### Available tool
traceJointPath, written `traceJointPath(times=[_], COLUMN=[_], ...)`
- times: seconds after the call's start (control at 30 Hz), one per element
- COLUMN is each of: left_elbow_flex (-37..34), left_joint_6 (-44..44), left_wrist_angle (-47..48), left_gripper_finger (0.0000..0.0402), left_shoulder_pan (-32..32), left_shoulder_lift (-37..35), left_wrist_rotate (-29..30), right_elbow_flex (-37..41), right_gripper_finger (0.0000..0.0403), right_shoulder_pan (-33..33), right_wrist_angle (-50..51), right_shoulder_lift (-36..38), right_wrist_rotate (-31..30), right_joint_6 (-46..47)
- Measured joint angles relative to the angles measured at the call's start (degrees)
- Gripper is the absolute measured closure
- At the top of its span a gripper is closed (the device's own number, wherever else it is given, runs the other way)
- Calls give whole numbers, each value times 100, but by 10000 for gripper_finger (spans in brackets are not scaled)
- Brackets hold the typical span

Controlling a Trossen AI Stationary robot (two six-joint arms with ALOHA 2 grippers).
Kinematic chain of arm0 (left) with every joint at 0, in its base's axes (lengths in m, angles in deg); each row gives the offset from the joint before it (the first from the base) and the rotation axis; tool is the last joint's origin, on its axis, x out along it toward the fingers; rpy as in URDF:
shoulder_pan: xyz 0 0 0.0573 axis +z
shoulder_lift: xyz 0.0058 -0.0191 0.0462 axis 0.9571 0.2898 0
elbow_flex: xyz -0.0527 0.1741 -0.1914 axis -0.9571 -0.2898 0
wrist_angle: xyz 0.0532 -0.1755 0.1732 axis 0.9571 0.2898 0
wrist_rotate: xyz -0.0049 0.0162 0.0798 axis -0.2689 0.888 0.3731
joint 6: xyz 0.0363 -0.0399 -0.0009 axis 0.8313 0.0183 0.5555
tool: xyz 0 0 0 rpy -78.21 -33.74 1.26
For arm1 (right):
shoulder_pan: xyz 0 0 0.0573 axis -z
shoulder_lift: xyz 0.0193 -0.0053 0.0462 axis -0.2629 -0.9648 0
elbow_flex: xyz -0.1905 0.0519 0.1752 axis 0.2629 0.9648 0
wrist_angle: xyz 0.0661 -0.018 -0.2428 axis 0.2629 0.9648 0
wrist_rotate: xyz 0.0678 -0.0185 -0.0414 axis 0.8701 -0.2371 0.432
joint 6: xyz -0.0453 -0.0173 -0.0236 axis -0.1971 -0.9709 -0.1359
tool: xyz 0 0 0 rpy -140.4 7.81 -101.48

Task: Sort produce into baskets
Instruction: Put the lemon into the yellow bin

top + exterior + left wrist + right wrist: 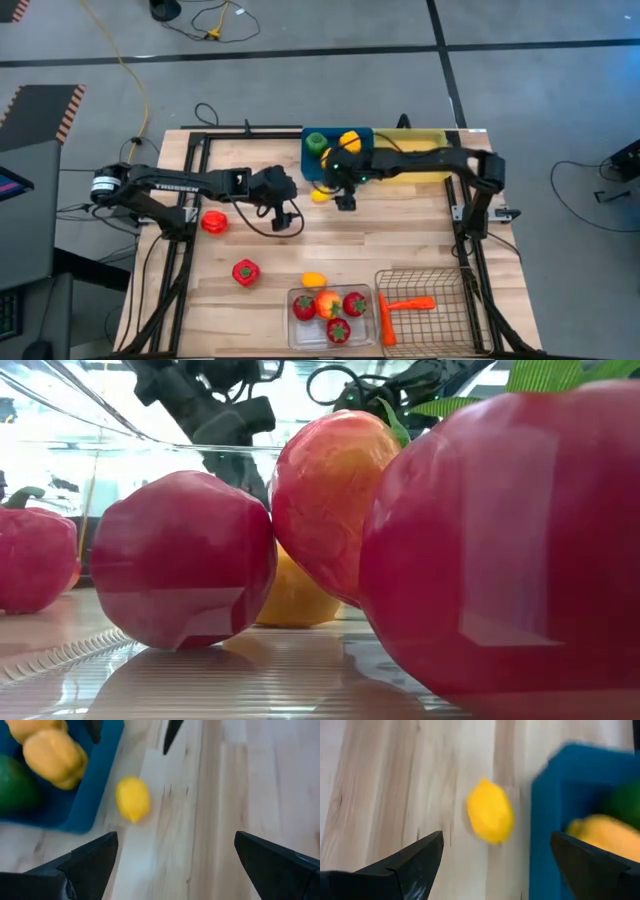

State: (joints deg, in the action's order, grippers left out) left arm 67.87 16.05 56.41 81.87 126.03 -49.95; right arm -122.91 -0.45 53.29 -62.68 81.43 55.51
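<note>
A yellow lemon (320, 196) lies on the wooden table just in front of the blue tray (308, 165), which holds a green pepper (316, 142) and two yellow peppers (350, 140). My right gripper (345, 202) hovers open right next to the lemon (490, 817), touching nothing. My left gripper (292, 218) is open and empty a little to the lemon's near left; the lemon also shows in the left wrist view (133, 799). Two red peppers (214, 222) (246, 272) and a small yellow-orange piece (314, 280) lie loose on the table.
A yellow tray (425, 160) stands to the right of the blue one. At the near edge, a clear bin (296, 330) holds red fruits and a peach-coloured one (330, 500). Next to it, a wire basket (450, 290) holds two orange carrots (405, 303).
</note>
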Motion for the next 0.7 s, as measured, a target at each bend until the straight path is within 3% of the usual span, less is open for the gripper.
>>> traceJointPath(times=[0.33,0.7], left_elbow_flex=[-424,-464], left_joint_6=[290,247], left_wrist_angle=[-940,-1028], left_gripper_finger=[14,14], left_shoulder_pan=[126,152], left_shoulder_lift=[0,2], left_wrist_rotate=[0,-18], right_elbow_flex=[-2,-3], right_gripper_finger=[11,46], right_shoulder_pan=[-355,-216], right_wrist_angle=[-838,-1215], right_shoulder_lift=[-657,-930], right_wrist_rotate=[0,-42], right_joint_6=[-364,-372])
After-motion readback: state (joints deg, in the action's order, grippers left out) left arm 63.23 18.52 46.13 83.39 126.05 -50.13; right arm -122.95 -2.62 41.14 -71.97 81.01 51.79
